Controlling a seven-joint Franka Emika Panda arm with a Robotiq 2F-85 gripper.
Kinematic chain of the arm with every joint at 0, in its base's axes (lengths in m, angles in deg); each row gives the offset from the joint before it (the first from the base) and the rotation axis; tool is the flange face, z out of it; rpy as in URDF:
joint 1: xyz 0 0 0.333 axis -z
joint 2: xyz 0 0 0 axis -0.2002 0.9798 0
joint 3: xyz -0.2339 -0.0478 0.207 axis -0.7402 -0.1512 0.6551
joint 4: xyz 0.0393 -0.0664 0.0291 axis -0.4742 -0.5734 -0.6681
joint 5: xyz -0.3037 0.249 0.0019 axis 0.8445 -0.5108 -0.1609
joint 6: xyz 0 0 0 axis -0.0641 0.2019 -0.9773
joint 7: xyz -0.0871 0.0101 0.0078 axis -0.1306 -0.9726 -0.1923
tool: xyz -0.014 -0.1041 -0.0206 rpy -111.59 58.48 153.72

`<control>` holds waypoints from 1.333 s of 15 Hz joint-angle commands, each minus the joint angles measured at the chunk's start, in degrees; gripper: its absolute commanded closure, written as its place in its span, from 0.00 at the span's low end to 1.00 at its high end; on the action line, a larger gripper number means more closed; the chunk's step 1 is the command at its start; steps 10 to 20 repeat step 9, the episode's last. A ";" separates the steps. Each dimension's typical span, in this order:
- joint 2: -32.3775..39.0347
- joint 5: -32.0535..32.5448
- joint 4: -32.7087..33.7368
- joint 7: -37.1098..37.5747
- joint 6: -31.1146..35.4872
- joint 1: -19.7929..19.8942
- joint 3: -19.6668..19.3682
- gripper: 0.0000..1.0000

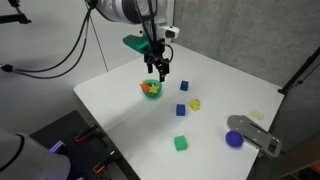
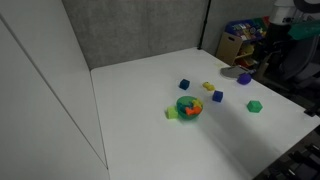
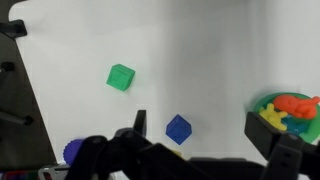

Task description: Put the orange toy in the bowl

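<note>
orange toy (image 3: pixel 296 102) inside green bowl (image 1: pixel 150 94), gripper (image 1: pixel 161 73) hovering nearby, jaws apart

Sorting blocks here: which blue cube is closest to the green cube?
The blue cube beside the yellow piece; the other blue cube sits farther off, by the bowl.

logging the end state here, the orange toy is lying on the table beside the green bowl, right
Not quite: the orange toy lies inside the green bowl, beside the yellow piece, not on the table beside it. The wrist view shows this clearly.
</note>
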 commanded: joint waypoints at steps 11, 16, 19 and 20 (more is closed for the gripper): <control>-5.28 -3.03 -2.55 -10.24 -0.59 1.69 1.01 0.00; -5.28 -3.03 -2.55 -10.24 -0.59 1.69 1.01 0.00; -5.28 -3.03 -2.55 -10.24 -0.59 1.69 1.01 0.00; -5.28 -3.03 -2.55 -10.24 -0.59 1.69 1.01 0.00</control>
